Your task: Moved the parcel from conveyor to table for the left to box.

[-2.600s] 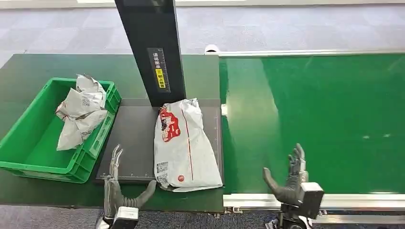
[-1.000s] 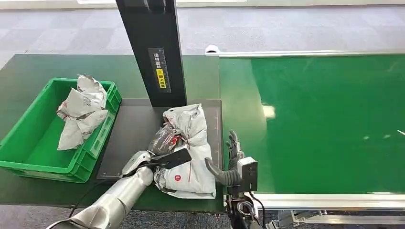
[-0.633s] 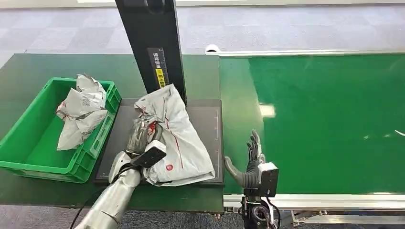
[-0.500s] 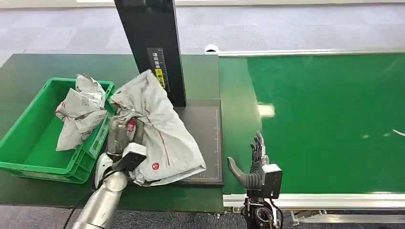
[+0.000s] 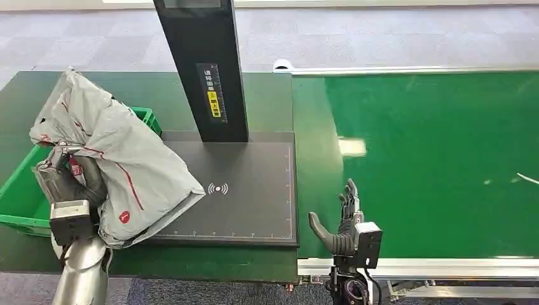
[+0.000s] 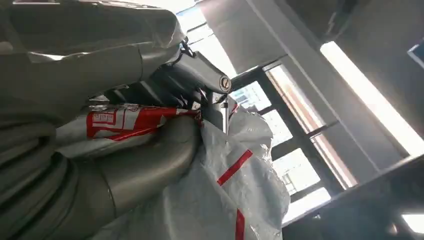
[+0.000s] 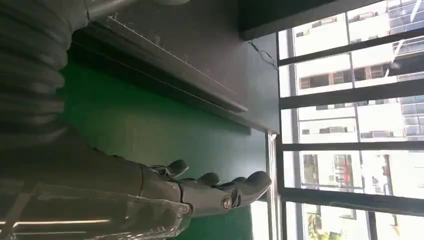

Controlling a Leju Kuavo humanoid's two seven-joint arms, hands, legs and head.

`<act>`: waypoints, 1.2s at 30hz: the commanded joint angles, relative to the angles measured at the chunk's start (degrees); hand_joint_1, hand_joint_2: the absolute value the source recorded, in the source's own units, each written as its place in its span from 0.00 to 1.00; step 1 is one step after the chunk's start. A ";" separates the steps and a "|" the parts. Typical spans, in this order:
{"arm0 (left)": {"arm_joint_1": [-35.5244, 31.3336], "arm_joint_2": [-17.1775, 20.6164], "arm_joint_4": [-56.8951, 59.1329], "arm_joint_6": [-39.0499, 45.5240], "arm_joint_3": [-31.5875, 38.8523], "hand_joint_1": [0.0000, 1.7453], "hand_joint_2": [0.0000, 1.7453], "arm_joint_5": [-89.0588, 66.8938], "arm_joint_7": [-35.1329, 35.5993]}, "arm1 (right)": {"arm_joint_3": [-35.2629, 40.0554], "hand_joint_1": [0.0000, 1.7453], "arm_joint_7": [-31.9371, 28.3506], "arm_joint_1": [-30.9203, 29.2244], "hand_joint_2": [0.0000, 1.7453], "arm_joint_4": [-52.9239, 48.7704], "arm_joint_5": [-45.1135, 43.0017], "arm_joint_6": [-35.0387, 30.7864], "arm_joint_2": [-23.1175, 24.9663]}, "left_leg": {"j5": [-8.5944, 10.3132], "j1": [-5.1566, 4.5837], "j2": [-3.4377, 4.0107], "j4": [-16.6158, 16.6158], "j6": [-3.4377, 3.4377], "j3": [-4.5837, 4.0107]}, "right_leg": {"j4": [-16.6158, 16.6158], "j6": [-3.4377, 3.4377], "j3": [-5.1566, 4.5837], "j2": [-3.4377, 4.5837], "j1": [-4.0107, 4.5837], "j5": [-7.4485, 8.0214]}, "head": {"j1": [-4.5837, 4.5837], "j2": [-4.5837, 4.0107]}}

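Note:
My left hand (image 5: 71,184) grips a grey plastic parcel (image 5: 121,159) with red stripes and a red label. The parcel hangs lifted over the right end of the green crate (image 5: 19,194), its lower end trailing on the black scanner pad (image 5: 248,197). In the left wrist view the thumb (image 6: 145,165) presses against the parcel's (image 6: 220,200) crumpled film. My right hand (image 5: 343,222) stands open over the near edge of the green conveyor belt (image 5: 432,159), holding nothing; its fingers (image 7: 215,192) are spread above the belt.
A black post (image 5: 203,70) with a yellow label rises from the back of the scanner pad. The dark green table (image 5: 267,101) lies under pad and crate. The conveyor's silver frame (image 5: 445,267) runs along the near side.
My left hand took hold of the parcel on the pad, lifted it and swung it left over the crate. My right hand moved a little to the left along the belt's edge.

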 commanded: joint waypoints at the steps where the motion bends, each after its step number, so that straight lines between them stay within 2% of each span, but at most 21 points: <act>1: -11.25 7.04 19.89 -4.12 12.77 1.00 1.00 0.97 0.78 | -2.13 0.00 -0.05 -0.08 1.00 -0.23 0.20 0.78 0.19 | 0.05 -0.02 0.03 -0.07 -0.01 0.09 | -0.02 -0.04 0.05 0.00 -0.01 0.03 | -0.04 0.00; 6: -11.71 6.75 21.24 -3.41 12.97 1.00 1.00 -0.16 1.90 | -2.21 0.00 -0.05 -0.14 1.00 -0.16 0.16 0.87 0.17 | 0.04 0.00 -0.02 -0.06 0.03 0.13 | -0.05 -0.02 0.09 -0.04 0.01 0.01 | -0.04 0.00; 7: -14.05 8.11 25.56 -2.48 13.52 1.00 1.00 -3.16 5.15 | -2.40 0.00 -0.05 -0.15 1.00 -0.12 0.15 1.07 0.18 | 0.03 0.02 0.02 -0.07 0.04 0.15 | -0.09 -0.02 0.13 -0.02 0.04 0.02 | -0.04 0.00; 11: -31.77 15.73 58.56 4.56 16.27 1.00 1.00 -18.58 12.05 | -3.61 0.00 -0.05 0.86 1.00 -0.52 0.46 2.68 0.06 | 0.09 0.00 -0.16 -0.04 -0.03 0.09 | 0.02 -0.05 0.09 -0.16 0.01 0.00 | 0.00 0.00; 12: -34.41 16.83 63.04 6.38 15.72 1.00 1.00 -21.78 14.72 | -3.86 0.00 -0.05 1.28 1.00 -0.86 0.59 3.07 0.10 | 0.18 0.03 -0.37 -0.04 -0.05 0.02 | 0.03 -0.09 0.09 -0.40 0.05 0.01 | 0.00 0.00; 13: -35.53 17.37 65.02 7.27 15.53 1.00 1.00 -23.26 16.29 | -4.11 0.00 -0.05 1.33 1.00 -0.73 0.58 3.35 0.10 | 0.11 0.03 -0.23 -0.01 -0.06 0.05 | 0.04 -0.08 0.06 -0.25 0.04 0.00 | -0.06 -0.02; 14: -36.92 18.31 68.35 8.61 14.41 1.00 1.00 -26.68 21.68 | -4.28 0.00 -0.05 1.37 1.00 -0.37 0.74 3.92 0.00 | 0.16 0.04 -0.25 -0.05 -0.06 0.04 | 0.01 -0.10 0.05 -0.27 0.05 0.04 | -0.02 0.00; 18: -36.56 20.72 72.84 8.51 12.18 1.00 1.00 -34.84 34.88 | -3.92 0.00 -0.05 1.03 1.00 0.69 1.62 5.37 0.02 | 0.13 0.05 -0.01 -0.10 -0.07 0.16 | -0.05 -0.14 0.10 -0.05 0.07 0.10 | -0.02 -0.02; 21: -35.76 21.83 74.25 6.59 11.71 1.00 1.00 -38.01 40.52 | -3.70 0.00 -0.05 0.97 1.00 1.12 1.67 5.48 -0.01 | 0.08 0.06 0.22 -0.16 -0.04 0.25 | -0.11 -0.12 0.16 0.15 0.09 0.12 | -0.02 0.00; 24: -36.00 21.92 74.73 4.69 10.88 1.00 1.00 -41.23 46.09 | -3.83 0.00 -0.05 0.86 1.00 1.32 1.66 5.88 -0.10 | 0.08 0.08 0.11 -0.04 -0.08 0.11 | 0.00 -0.12 0.04 0.05 0.10 0.07 | -0.02 0.00; 27: -35.65 21.54 74.42 4.64 10.94 1.00 1.00 -42.52 48.24 | -3.81 0.00 -0.05 0.56 1.00 1.81 1.92 6.29 0.10 | 0.12 0.10 0.06 -0.11 -0.06 0.14 | -0.09 -0.11 0.10 -0.02 0.13 0.09 | -0.02 -0.02; 31: -35.01 21.33 73.91 3.53 12.42 1.00 1.00 -41.72 46.35 | -3.72 0.00 -0.05 -0.16 1.00 3.07 2.20 6.06 0.26 | 0.11 0.07 0.19 -0.09 -0.09 0.13 | -0.04 -0.13 0.03 0.12 0.09 0.12 | -0.02 -0.02; 35: -35.78 19.73 73.22 -1.00 15.49 1.00 1.00 -39.75 41.27 | -3.82 0.00 -0.05 -0.39 1.00 3.40 1.88 5.74 0.18 | 0.10 0.07 0.10 -0.07 -0.09 0.11 | -0.02 -0.13 0.02 0.05 0.09 0.10 | -0.04 -0.02; 36: -36.20 19.45 73.03 -1.72 16.04 0.91 1.00 -39.45 40.45 | -3.84 0.00 -0.05 -0.41 1.00 3.46 1.82 5.66 0.20 | 0.12 0.08 0.06 -0.09 -0.08 0.11 | -0.06 -0.13 0.05 0.01 0.10 0.11 | -0.02 0.00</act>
